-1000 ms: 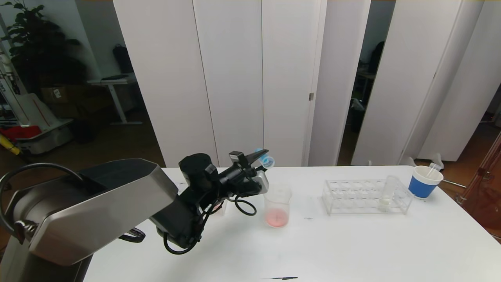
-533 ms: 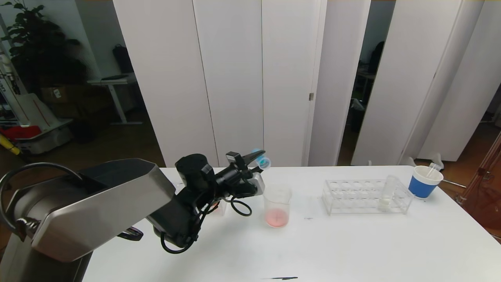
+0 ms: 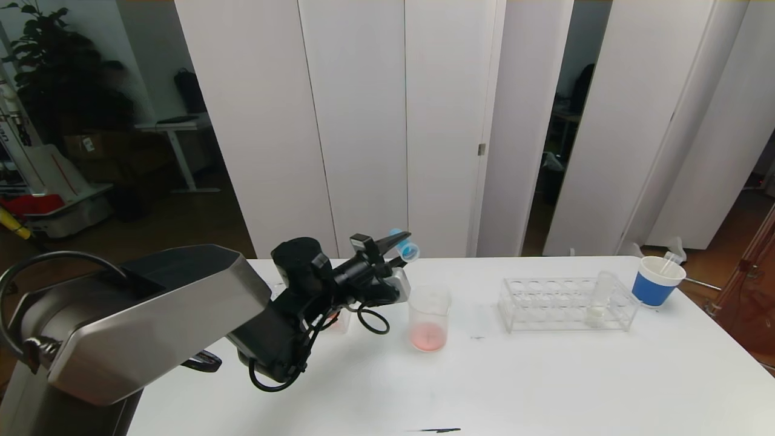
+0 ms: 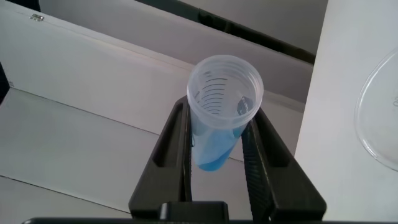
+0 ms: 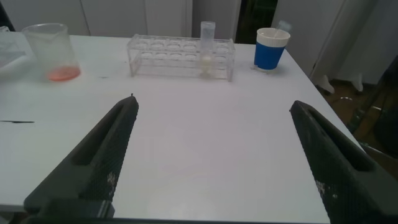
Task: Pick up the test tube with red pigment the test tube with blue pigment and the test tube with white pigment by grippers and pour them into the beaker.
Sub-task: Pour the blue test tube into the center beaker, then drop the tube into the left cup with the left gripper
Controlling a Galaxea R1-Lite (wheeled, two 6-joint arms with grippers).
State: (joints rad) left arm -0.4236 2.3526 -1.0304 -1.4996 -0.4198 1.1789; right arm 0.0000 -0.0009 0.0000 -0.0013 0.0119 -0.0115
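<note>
My left gripper (image 3: 396, 247) is shut on the test tube with blue pigment (image 3: 407, 247) and holds it tilted, its mouth toward the beaker, up and to the left of the beaker's rim. In the left wrist view the tube (image 4: 221, 112) sits between my two fingers (image 4: 176, 149), with blue pigment at its tip. The beaker (image 3: 429, 318) stands on the table with pink-red pigment at its bottom; it also shows in the right wrist view (image 5: 51, 51). The test tube with white pigment (image 3: 598, 298) stands upright in the clear rack (image 3: 566, 304). My right gripper (image 5: 214, 155) is open and empty above the table.
A blue paper cup (image 3: 656, 281) with a white stick stands at the far right, behind the rack. A second small rack (image 3: 339, 321) sits partly hidden behind my left arm. A dark mark (image 3: 437, 430) lies near the table's front edge.
My left gripper with the blue tube has hardly moved, still up and to the left of the beaker's rim. The rest has not moved.
</note>
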